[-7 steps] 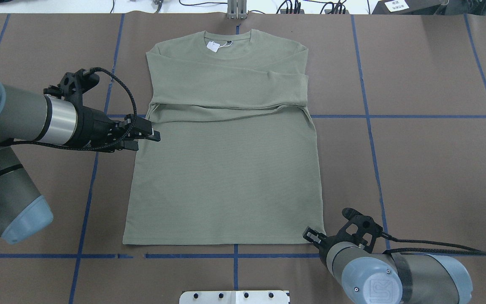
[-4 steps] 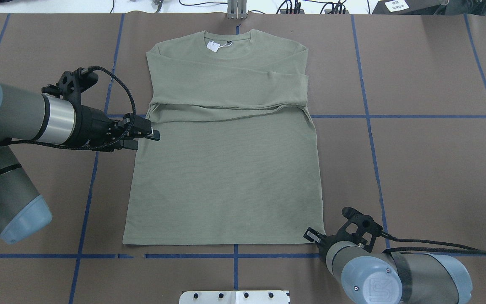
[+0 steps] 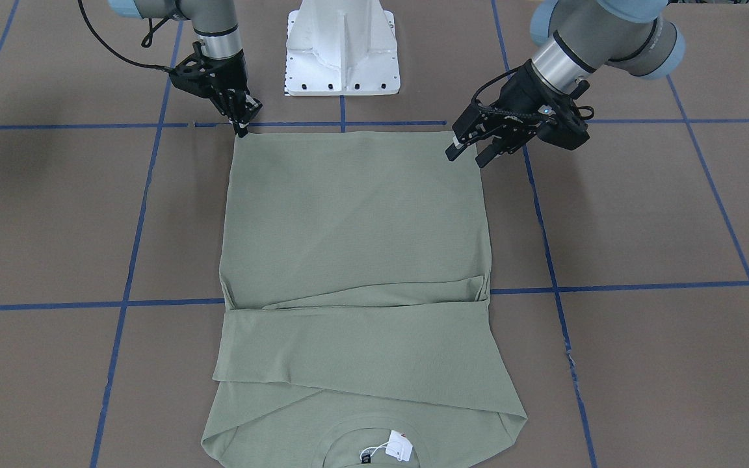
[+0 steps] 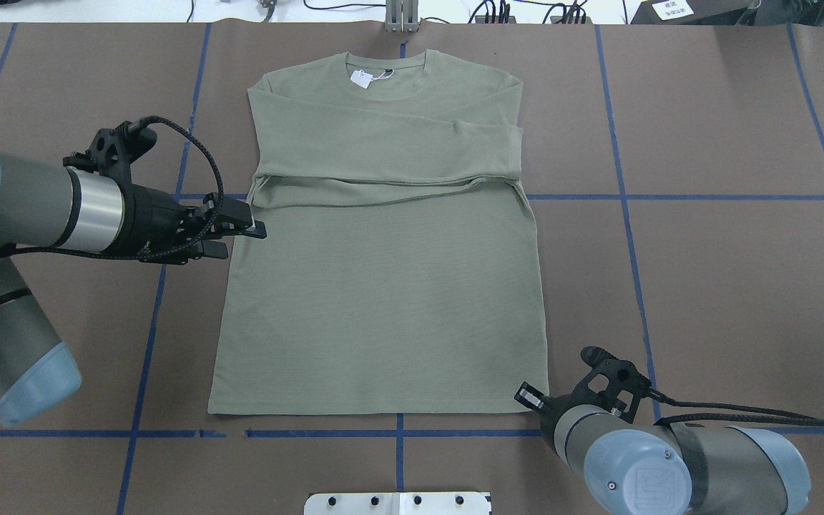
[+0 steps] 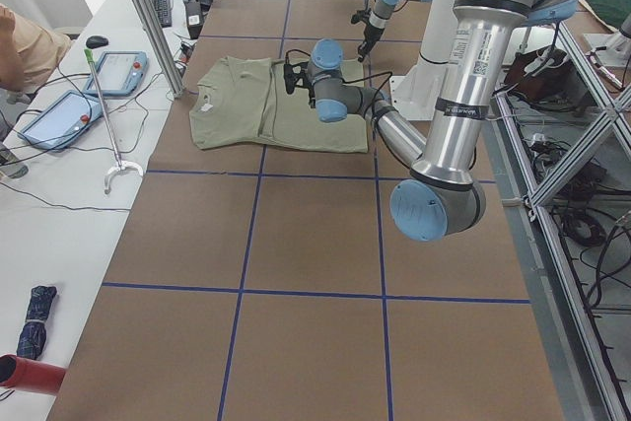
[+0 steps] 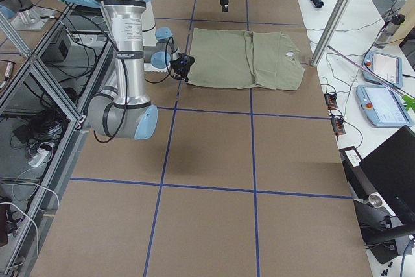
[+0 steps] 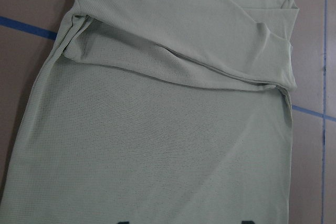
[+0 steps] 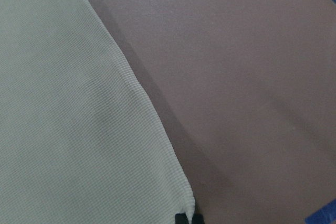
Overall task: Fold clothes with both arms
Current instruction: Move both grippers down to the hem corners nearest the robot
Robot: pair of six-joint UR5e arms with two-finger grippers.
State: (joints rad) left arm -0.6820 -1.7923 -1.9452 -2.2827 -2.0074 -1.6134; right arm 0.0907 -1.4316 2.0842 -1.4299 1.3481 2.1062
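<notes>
One shirt (image 4: 383, 300) fills the middle of the brown table (image 4: 705, 286). It lies flat, with its long axis running straight away from the robot: collar (image 4: 387, 61) at the far side, hem (image 4: 383, 413) nearest the base, and both sleeves (image 4: 383, 154) laid across the chest in a band. The left arm (image 4: 26, 207) reaches in from the side, and the left gripper (image 4: 246, 240) hangs beside the shirt's left edge, about level with the lower edge of that band in the overhead view. The front view places it closer to the hem, which suggests it is raised above the cloth, so its exact spot along the edge is hard to fix. Its jaws are spread wide and hold nothing; its wrist view shows only bare cloth between the two tips. The right arm (image 4: 705, 458) sits low at the near side. The right gripper (image 3: 242, 127) points down on the hem's right corner with its fingers drawn almost together, seemingly pinching that corner, though the cloth there lies flat. The coming move, I judge, turns on the free left hem corner (image 4: 213, 409). It lies toward the robot from the left gripper, down the same side edge, and the left arm is the free one and the nearer. The small white tag (image 4: 360, 79) rests at the collar, well apart from both grippers.
</notes>
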